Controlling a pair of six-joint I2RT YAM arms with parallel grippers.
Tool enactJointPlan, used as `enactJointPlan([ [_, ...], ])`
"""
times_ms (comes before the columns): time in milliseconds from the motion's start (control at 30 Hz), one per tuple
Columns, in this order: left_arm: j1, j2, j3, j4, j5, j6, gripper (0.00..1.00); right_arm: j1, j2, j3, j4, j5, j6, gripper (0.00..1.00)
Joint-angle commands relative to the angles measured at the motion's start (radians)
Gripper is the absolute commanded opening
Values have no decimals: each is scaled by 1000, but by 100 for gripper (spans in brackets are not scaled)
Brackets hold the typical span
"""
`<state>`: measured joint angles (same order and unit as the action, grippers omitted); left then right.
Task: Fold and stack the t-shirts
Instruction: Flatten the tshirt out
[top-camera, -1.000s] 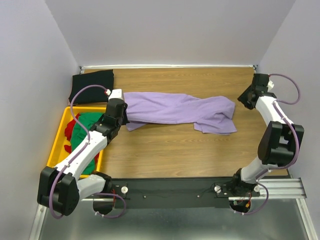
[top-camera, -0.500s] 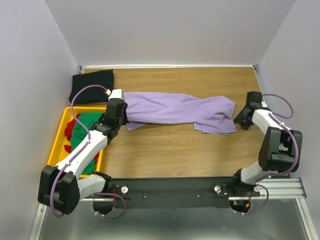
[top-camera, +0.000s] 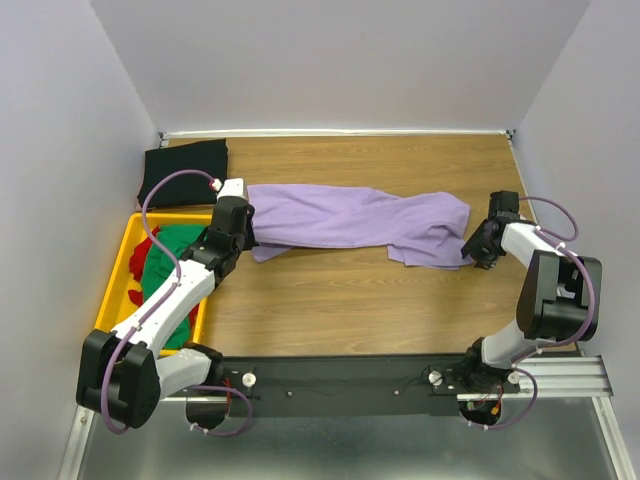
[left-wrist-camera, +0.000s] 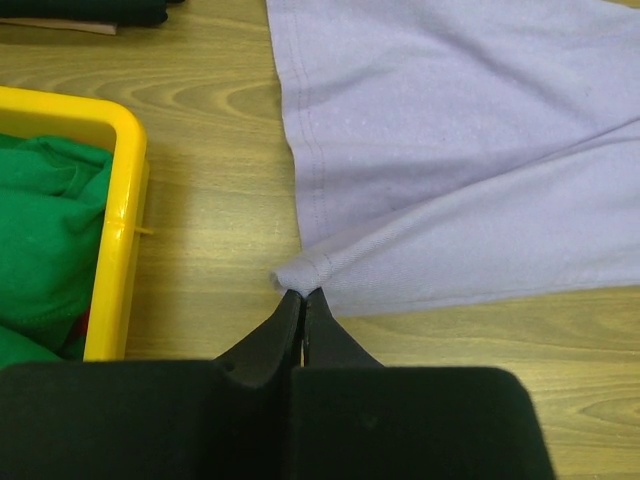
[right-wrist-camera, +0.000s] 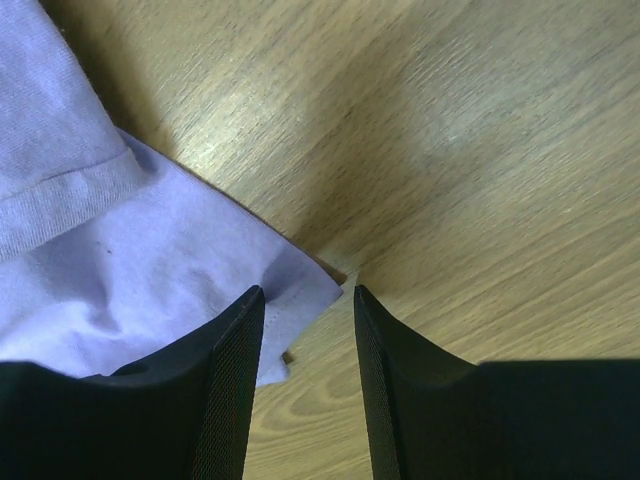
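Brown wooden worktop (top-camera: 350, 300) sits between pale walls (top-camera: 330, 60). One long purple t-shirt (top-camera: 350, 215) lies stretched out flat from one pincer to the other. The left pincer (left-wrist-camera: 303, 300) is squeezed tight on the shirt's hem corner. The cloth bunches up right at its tips and spreads out ahead of it. The right pincer (right-wrist-camera: 308, 292) is open and low over the wood, and the shirt's other end corner pokes in between its fingers (right-wrist-camera: 232, 390). A black t-shirt (top-camera: 183, 170) lies further back from the left pincer, apart from it. A green t-shirt (top-camera: 170, 255) and a red t-shirt (top-camera: 133, 290) sit in a yellow crate (top-camera: 115, 270) just beside the left pincer.
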<state>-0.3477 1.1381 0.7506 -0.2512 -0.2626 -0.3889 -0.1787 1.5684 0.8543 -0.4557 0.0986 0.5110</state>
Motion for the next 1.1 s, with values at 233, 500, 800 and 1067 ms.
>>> enactJointPlan([
  [233,9,5,-5,10,13,7,0,-4,58,-38,20,-11,-14,47],
  [500,10,2,-8,10,13,8,0,-4,85,-46,20,-25,-8,34],
  [800,12,18,-5,9,20,8,0,-5,64,-24,20,-7,-14,1],
  [1067,18,84,146,-5,7,13,0,-4,-94,196,3,-7,14,1],
])
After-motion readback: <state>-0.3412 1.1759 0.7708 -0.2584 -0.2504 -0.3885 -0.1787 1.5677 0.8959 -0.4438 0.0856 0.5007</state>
